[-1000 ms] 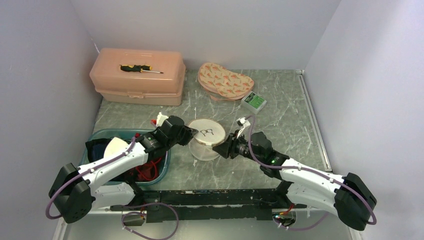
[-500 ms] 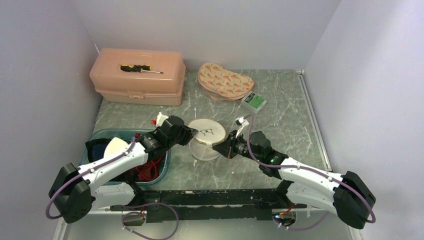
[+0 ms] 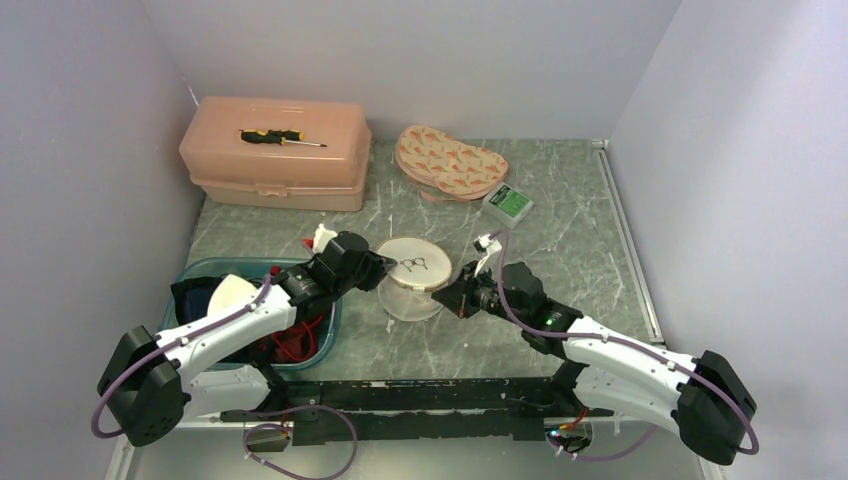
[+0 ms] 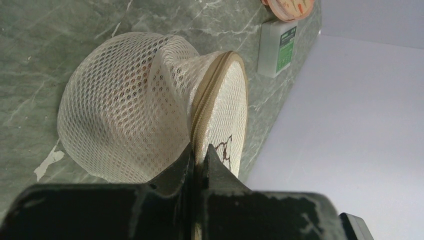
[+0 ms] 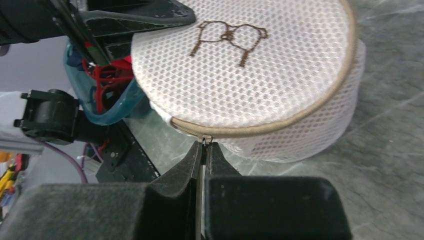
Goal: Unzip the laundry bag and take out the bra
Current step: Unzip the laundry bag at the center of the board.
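The laundry bag [image 3: 412, 270] is a round white mesh pouch with a tan zipper rim and a brown bra outline stitched on its lid. It sits mid-table between both arms. My left gripper [image 3: 383, 270] is shut on the bag's zipper rim [image 4: 216, 95] at its left side, its tips [image 4: 200, 150] pinching the seam. My right gripper [image 3: 443, 297] is shut on the small zipper pull [image 5: 204, 142] at the bag's near right edge. The zipper looks closed along the part of the rim that shows. The bra is hidden; nothing red shows through the mesh.
A teal basin [image 3: 336, 325] of clothes, with red fabric and thin red strands [image 3: 297, 342], lies under the left arm. At the back stand a peach toolbox [image 3: 275, 165] bearing a screwdriver [image 3: 280, 137], a patterned pouch [image 3: 450, 163] and a small green-white box [image 3: 507, 204].
My right gripper has closed on the zipper pull and shifted slightly right. The left gripper and the bag have stayed put.
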`<state>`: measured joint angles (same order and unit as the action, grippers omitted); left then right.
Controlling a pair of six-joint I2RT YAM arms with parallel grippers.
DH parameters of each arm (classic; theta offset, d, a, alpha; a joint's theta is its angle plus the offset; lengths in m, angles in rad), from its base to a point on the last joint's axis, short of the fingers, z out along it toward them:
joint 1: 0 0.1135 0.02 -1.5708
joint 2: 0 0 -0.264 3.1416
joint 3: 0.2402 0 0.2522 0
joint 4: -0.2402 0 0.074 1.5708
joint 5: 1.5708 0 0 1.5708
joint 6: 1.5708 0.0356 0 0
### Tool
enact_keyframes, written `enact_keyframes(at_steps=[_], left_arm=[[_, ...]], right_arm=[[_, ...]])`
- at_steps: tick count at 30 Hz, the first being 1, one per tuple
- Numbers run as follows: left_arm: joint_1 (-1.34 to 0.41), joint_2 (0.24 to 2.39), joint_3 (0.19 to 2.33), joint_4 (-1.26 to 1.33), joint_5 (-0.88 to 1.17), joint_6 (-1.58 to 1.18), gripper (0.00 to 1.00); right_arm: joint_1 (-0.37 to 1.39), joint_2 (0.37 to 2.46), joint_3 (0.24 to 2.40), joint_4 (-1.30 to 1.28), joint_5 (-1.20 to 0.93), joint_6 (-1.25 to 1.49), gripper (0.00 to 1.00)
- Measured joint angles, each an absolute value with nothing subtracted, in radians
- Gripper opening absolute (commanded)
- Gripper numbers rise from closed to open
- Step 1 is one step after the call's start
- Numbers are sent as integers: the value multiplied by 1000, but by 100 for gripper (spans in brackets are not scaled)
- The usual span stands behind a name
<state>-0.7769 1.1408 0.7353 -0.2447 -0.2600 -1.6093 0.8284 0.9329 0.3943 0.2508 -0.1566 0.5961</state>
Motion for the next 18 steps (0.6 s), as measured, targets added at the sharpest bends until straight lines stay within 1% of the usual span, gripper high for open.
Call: enact_keyframes(at_steps=[10, 15, 18], left_arm=[[-775, 1172, 775, -239, -211, -1477, 3], [-746, 1261, 837, -203, -99, -1333, 3], [-704, 1320, 872, -170, 11, -1234, 3]], right_arm=[[830, 894, 402, 88, 32, 568, 0], [823, 881, 402, 43, 90, 554, 0], [823, 822, 402, 14, 94, 526, 0]])
